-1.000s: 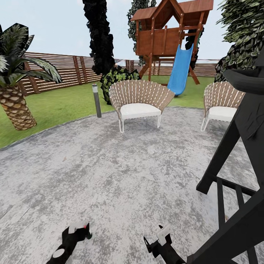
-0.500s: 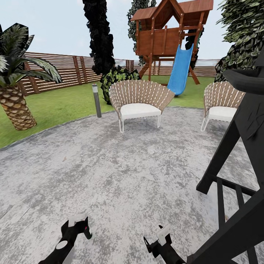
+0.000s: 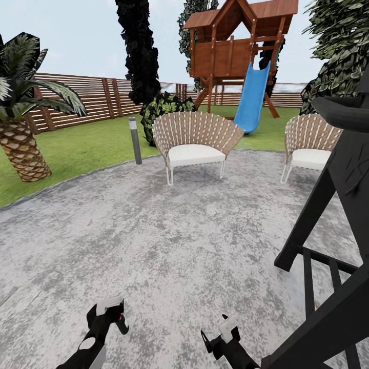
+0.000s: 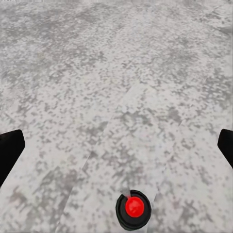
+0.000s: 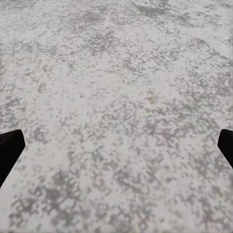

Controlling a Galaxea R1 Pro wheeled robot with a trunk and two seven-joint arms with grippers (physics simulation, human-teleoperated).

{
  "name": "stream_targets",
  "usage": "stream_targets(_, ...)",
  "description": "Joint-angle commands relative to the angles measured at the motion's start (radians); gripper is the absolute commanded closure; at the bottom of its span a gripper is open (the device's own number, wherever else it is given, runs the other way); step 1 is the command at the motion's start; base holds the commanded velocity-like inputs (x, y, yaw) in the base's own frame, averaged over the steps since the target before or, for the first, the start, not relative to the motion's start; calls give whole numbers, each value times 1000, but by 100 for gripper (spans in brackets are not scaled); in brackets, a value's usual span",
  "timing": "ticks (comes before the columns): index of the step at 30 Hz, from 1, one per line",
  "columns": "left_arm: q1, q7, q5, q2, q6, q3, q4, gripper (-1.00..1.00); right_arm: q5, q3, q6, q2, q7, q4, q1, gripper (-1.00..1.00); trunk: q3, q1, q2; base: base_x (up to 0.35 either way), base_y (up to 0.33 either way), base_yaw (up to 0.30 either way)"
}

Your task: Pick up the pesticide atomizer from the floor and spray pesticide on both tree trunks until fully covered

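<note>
The pesticide atomizer [image 4: 132, 209] stands on the mottled grey stone floor [image 3: 169, 241]. In the left wrist view I look down on its round dark body and red top. My left gripper [image 4: 116, 150] hangs above it, open, with its black fingertips [image 4: 9, 150] spread wide and the bottle standing roughly centred just below the gap. In the head view the left gripper [image 3: 107, 319] is low at the near edge, with the atomizer's red top [image 3: 121, 318] peeking beside it. My right gripper [image 3: 224, 334] is open over bare paving, holding nothing. The two slim-trunked trees are out of view.
A black grill frame [image 3: 333, 215] rises close on the right. Two wicker chairs [image 3: 195, 141] [image 3: 310, 143] and a short lamp post [image 3: 135, 141] line the paving's far edge. Beyond lie lawn, a palm [image 3: 23, 143], the slatted fence [image 3: 87, 100] and a playset with a blue slide [image 3: 252, 97].
My left gripper has shifted slightly and turned over the atomizer. The right arm and the view have stayed still.
</note>
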Motion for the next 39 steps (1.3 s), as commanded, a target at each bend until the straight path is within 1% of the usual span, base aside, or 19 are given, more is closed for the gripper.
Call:
stream_targets(1, -1, 1, 1, 0, -3, 0, 1, -100, 2, -4, -3, 1, 5, 0, 0, -100, -1, 0, 0, 0, 0, 0)
stream_targets(2, -1, 1, 1, 1, -3, 0, 1, -100, 2, -4, -3, 1, 5, 0, 0, -100, -1, 0, 0, 0, 0, 0)
stream_targets(10, -1, 0, 1, 1, -4, 1, 1, -100, 2, -4, -3, 0, 5, 0, 0, -100, -32, 3, -2, 0, 0, 0)
stream_targets(19, -1, 0, -1, 1, -4, -3, 0, -100, 1, -4, -3, 1, 6, -11, 0, -100, -32, 3, -2, 0, 0, 0)
stream_targets(21, 0, 0, -1, 1, -4, -1, 1, -100, 1, -5, -3, 1, 6, -11, 0, -100, -39, 4, -3, 0, 0, 0)
stream_targets(30, 3, 1, 1, 1, -6, 0, 1, -100, 1, -5, -3, 1, 6, -10, 0, -100, -39, 4, -3, 0, 0, 0)
stream_targets(39, 3, 0, 1, 2, -6, 2, 1, -100, 0, -5, -3, 1, 6, -12, 0, -100, -76, 8, -5, 0, 0, 0)
